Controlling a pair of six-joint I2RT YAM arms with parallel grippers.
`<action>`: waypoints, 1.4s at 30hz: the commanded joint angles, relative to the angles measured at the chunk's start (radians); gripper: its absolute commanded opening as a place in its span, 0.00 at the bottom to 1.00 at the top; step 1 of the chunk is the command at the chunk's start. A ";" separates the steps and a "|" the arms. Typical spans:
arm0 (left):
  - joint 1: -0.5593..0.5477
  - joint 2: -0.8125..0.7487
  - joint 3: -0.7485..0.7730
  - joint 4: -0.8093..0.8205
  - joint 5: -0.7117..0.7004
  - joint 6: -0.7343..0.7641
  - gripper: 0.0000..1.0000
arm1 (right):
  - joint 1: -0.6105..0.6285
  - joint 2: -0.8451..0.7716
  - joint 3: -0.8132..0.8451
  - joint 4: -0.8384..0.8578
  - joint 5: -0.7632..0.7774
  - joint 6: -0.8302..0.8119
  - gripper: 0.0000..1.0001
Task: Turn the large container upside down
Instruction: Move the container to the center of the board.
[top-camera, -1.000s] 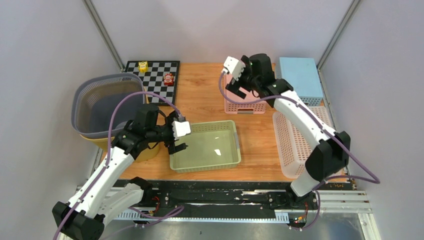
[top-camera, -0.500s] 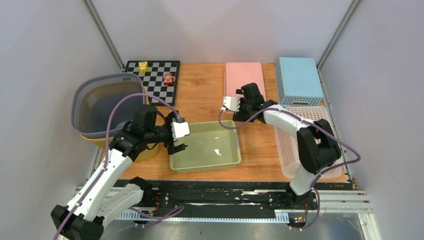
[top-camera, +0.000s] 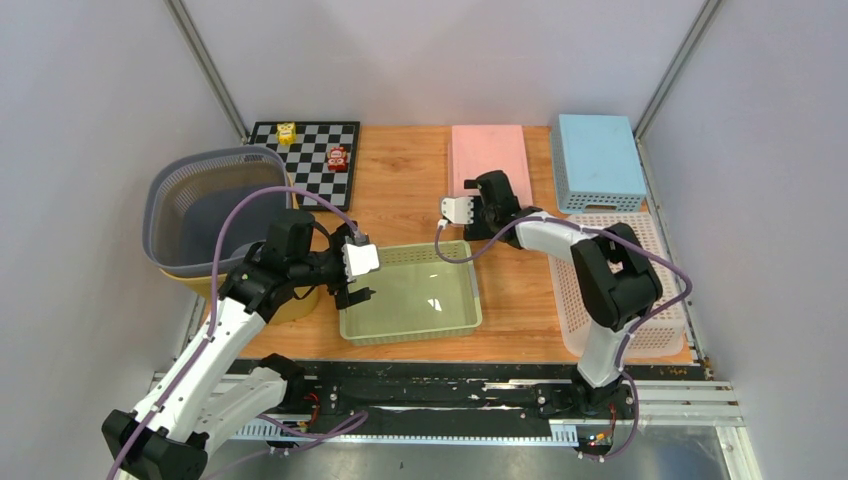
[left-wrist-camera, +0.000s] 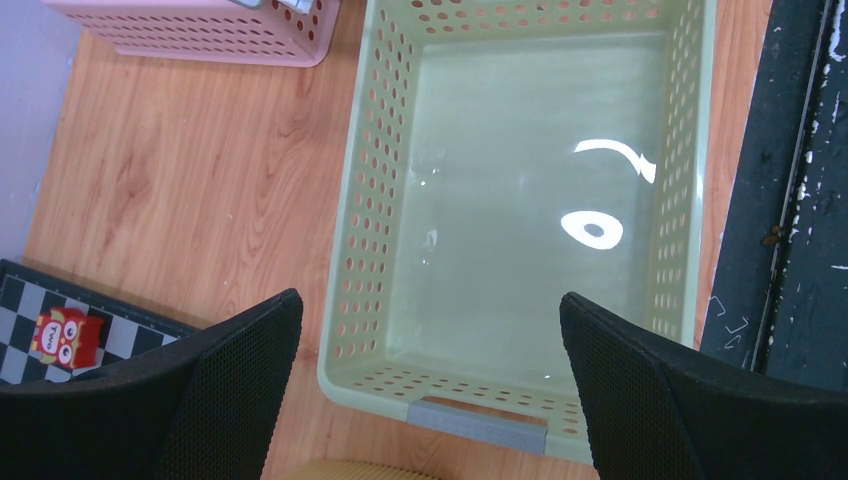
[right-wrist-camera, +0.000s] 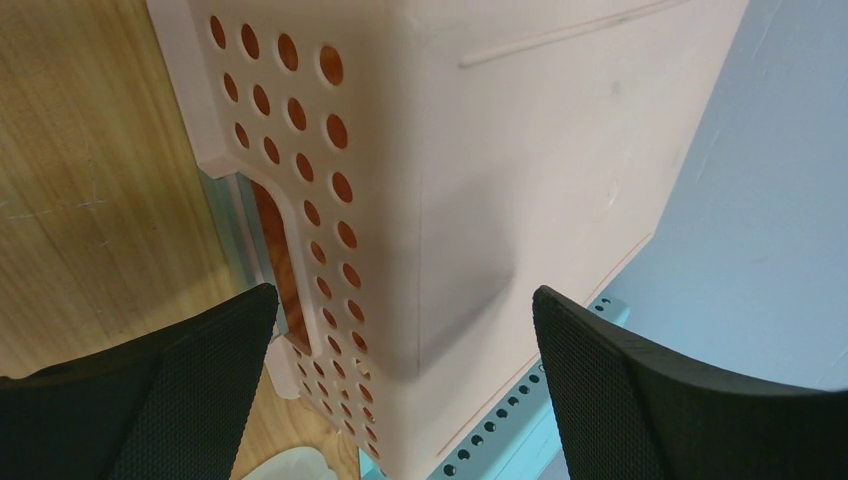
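Observation:
A pink perforated basket lies upside down at the back of the table; the right wrist view shows its solid base and holed end wall. My right gripper is open and empty just in front of its near end, with the jaws on either side of the basket's corner and not touching it. My left gripper is open and empty above the left end of an upright pale green basket. In the left wrist view it hangs over the basket's grey handle.
A long white perforated basket stands upright at the right edge. A blue basket lies upside down at the back right. A round grey basket stands on a yellow base at the left. A chessboard holds two small toys.
The right gripper was open above the pink basket. It has come down to its near end. The left arm is still.

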 joint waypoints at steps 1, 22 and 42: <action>0.009 -0.001 -0.006 -0.015 0.010 0.012 1.00 | 0.009 0.045 -0.015 0.051 0.017 -0.031 1.00; 0.009 0.004 -0.003 -0.018 0.009 0.013 1.00 | -0.019 0.108 -0.029 0.140 0.028 -0.056 0.85; 0.009 0.009 -0.003 -0.017 0.009 0.015 1.00 | -0.133 0.141 0.017 0.117 -0.019 -0.090 0.83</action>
